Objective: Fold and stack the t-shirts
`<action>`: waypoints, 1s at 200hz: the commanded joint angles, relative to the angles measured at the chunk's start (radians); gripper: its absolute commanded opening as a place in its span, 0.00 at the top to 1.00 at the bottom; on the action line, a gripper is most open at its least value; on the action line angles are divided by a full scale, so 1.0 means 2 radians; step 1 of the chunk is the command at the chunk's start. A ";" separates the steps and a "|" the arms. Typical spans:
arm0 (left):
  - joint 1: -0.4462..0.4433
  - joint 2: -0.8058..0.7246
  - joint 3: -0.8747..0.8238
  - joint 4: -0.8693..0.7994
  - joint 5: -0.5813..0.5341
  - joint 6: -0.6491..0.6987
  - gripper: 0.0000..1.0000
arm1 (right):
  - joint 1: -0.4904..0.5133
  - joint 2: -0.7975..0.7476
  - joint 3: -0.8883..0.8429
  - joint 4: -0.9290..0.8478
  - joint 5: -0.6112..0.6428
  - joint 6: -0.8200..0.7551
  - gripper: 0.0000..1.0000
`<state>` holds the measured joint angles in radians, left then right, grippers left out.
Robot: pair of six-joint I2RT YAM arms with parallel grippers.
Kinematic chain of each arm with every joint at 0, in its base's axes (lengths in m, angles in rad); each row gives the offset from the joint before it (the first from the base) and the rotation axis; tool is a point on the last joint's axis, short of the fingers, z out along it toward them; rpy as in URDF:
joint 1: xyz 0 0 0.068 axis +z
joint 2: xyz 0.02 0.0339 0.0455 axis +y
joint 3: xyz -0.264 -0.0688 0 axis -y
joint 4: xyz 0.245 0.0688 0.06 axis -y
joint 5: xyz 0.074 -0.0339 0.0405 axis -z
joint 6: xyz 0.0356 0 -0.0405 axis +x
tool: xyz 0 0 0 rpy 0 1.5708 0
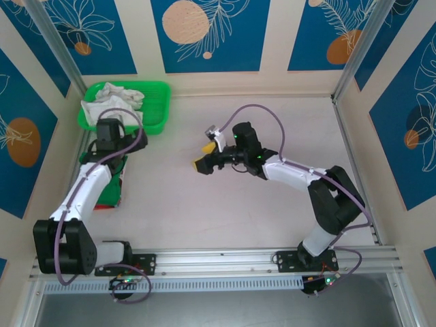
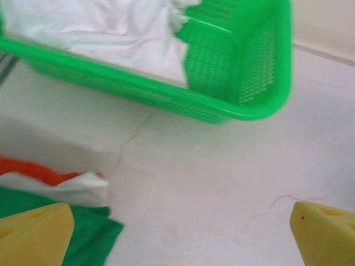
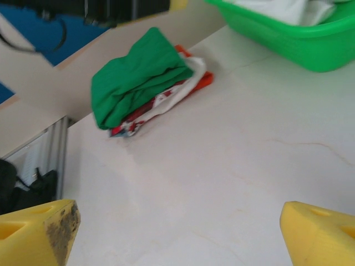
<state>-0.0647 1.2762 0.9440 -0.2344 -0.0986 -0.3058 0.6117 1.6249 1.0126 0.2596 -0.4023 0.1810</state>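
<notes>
Green cloth topped the stack: the folded green tee (image 3: 138,77) lay on the folded red tee (image 3: 191,84), whose white print showed along the side. The stack sat at the left edge of the worktop (image 1: 272,136), near the basket (image 1: 158,109) in the far left corner and partly under the left arm (image 1: 85,187) in the top view. White cloth (image 1: 109,99) lay bunched in the basket. The left claw (image 2: 177,238) hung over bare worktop between stack and basket, its yellow fingers (image 2: 33,235) spread wide and holding nothing, the stack's corner just beside the left one. The right claw (image 3: 177,235) was over the middle of the worktop, well apart from the stack and turned toward it, jaws likewise wide and empty.
</notes>
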 commanded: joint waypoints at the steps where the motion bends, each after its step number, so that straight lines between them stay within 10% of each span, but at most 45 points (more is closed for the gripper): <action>1: -0.041 0.011 -0.041 0.092 0.004 0.048 0.00 | -0.021 -0.038 -0.025 -0.013 0.065 -0.014 0.06; 88: -0.070 -0.006 -0.180 0.265 -0.056 0.188 0.01 | -0.163 -0.206 -0.189 0.006 0.313 -0.087 0.01; 143: -0.017 0.040 -0.275 0.447 -0.032 0.204 0.01 | -0.253 -0.166 -0.270 0.142 0.309 -0.069 0.01; 200: 0.061 0.068 -0.248 0.436 0.097 0.144 0.00 | -0.304 -0.058 -0.288 0.255 0.268 -0.030 0.01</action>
<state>0.0086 1.4033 0.4297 0.5663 -0.0399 0.0399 0.0227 1.4513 0.4435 0.6048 0.1795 0.0826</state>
